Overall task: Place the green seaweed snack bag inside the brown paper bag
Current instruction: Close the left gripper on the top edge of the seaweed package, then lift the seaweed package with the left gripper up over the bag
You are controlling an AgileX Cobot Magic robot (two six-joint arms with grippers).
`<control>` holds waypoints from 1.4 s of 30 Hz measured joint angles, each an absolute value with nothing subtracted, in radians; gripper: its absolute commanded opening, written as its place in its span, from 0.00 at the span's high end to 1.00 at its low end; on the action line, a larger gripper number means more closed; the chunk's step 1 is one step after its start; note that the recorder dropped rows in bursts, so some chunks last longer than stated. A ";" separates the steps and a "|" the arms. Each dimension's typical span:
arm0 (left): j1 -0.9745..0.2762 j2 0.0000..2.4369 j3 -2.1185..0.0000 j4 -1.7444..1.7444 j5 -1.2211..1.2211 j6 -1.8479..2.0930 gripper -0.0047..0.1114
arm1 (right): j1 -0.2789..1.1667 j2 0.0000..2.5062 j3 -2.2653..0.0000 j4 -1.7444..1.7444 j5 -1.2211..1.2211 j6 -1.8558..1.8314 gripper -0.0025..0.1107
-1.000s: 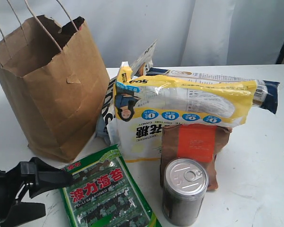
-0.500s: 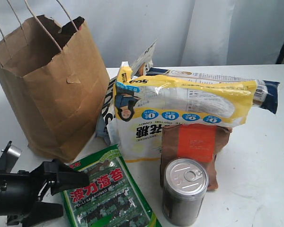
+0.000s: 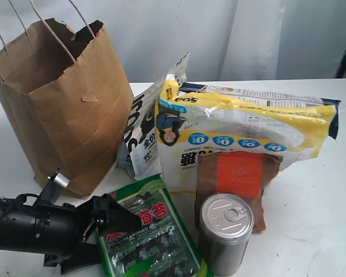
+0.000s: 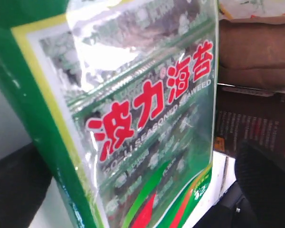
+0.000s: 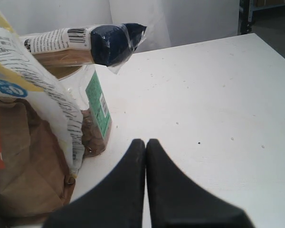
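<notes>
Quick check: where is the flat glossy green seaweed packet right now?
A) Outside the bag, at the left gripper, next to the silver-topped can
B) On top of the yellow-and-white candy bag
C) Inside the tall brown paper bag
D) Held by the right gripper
A: the green seaweed packet is outside the brown paper bag, at the left gripper beside the silver-topped can; the right gripper is shut and empty.

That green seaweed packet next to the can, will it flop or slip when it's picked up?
The green seaweed snack bag is a thin flat packet, so it probably bends if held by one edge. Its film shows strong glare, so it is likely slippery. Flat with little bulk, it is probably light.
</notes>
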State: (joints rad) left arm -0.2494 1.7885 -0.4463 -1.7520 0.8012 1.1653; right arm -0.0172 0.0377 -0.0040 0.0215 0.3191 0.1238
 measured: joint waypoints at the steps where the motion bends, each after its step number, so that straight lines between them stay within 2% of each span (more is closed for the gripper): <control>1: -0.250 1.799 -0.450 -1.754 0.809 1.165 0.11 | -0.017 0.038 -0.004 0.021 0.319 0.124 0.98; 3: -0.250 1.817 -0.452 -1.764 0.819 1.165 0.22 | -0.017 0.038 -0.004 0.021 0.319 0.124 0.98; 4: -0.250 1.822 -0.453 -1.766 0.821 1.163 0.36 | -0.017 0.038 -0.004 0.021 0.319 0.124 0.98; 6: -0.250 1.842 -0.453 -1.769 0.809 1.156 0.54 | -0.017 0.038 -0.004 0.021 0.319 0.124 0.98; 10: -0.252 1.858 -0.453 -1.751 0.779 1.142 0.70 | -0.017 0.038 -0.004 0.021 0.319 0.124 0.98; 28: -0.254 1.775 -0.451 -1.743 0.712 1.137 0.72 | -0.017 0.038 -0.004 0.021 0.319 0.124 0.98; 29: -0.254 1.775 -0.451 -1.743 0.707 1.137 0.73 | -0.017 0.038 -0.004 0.021 0.319 0.124 0.98; 30: -0.254 1.775 -0.451 -1.743 0.705 1.137 0.82 | -0.017 0.038 -0.004 0.021 0.319 0.124 0.98; 31: -0.254 1.775 -0.451 -1.743 0.705 1.137 0.97 | -0.017 0.038 -0.004 0.021 0.319 0.124 0.98; 39: -0.254 1.769 -0.451 -1.743 0.719 1.189 0.96 | -0.017 0.038 -0.004 0.021 0.319 0.124 0.98; 42: -0.254 1.699 -0.449 -1.713 0.719 1.159 0.96 | -0.017 0.038 -0.004 0.021 0.319 0.124 0.98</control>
